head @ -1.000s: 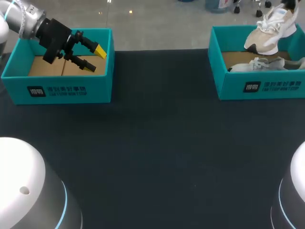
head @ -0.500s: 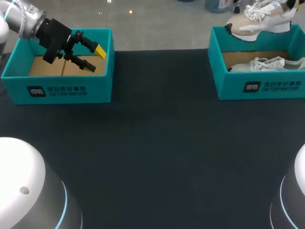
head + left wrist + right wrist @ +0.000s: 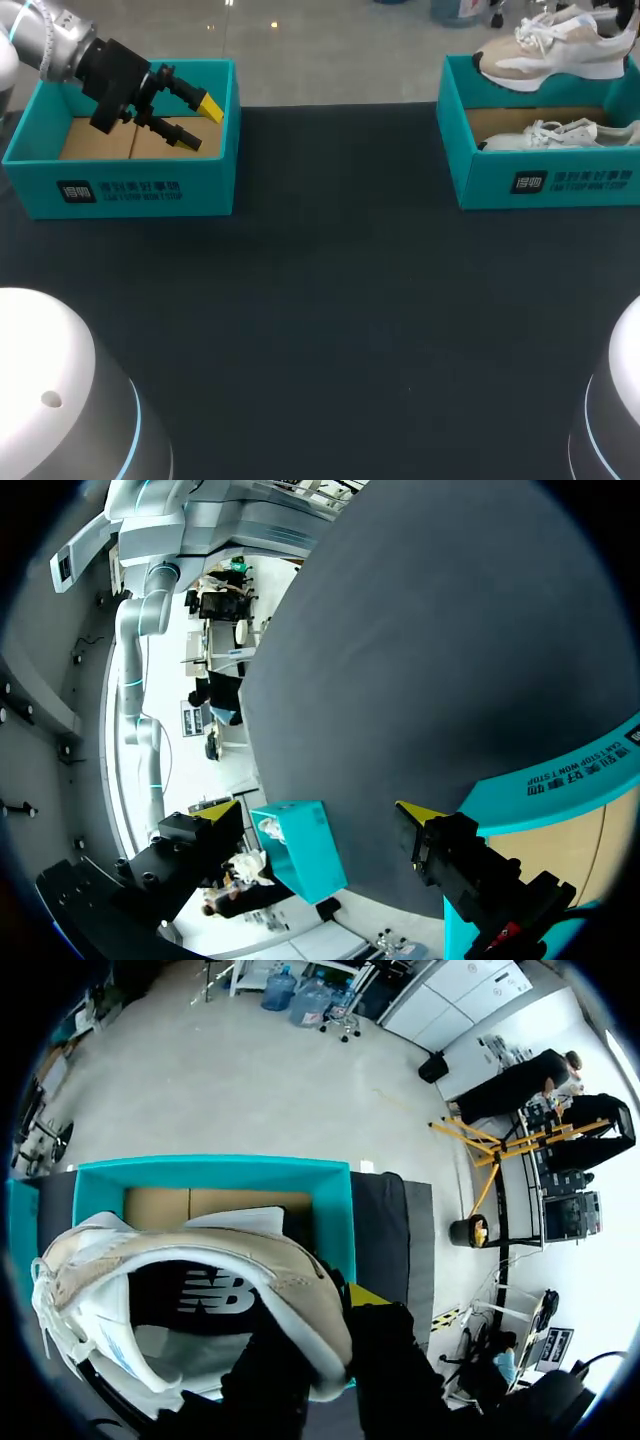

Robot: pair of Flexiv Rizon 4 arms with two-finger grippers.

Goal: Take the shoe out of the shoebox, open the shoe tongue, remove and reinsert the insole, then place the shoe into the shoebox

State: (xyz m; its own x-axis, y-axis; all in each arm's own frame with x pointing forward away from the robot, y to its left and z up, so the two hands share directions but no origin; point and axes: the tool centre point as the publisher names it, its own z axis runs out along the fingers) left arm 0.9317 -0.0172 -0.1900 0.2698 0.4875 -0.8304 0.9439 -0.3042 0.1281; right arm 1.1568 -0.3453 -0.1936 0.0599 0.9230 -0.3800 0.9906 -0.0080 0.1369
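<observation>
The beige & white shoe (image 3: 555,52) is hanging level just above the rt teal shoebox (image 3: 540,182), laces up, dark toe tip pointing toward table centre. A 2nd white shoe (image 3: 560,134) is lying inside on its cardboard floor. The lt teal shoebox (image 3: 130,190) is sitting well apart.

Bright, even overhead light. Matte black table cloth (image 3: 340,300) reads dark and flat. Soft shadow runs along the front of the teal cardboard shoebox (image 3: 540,185). Glossy white rounded arm housing (image 3: 50,380) shades to grey low down.
</observation>
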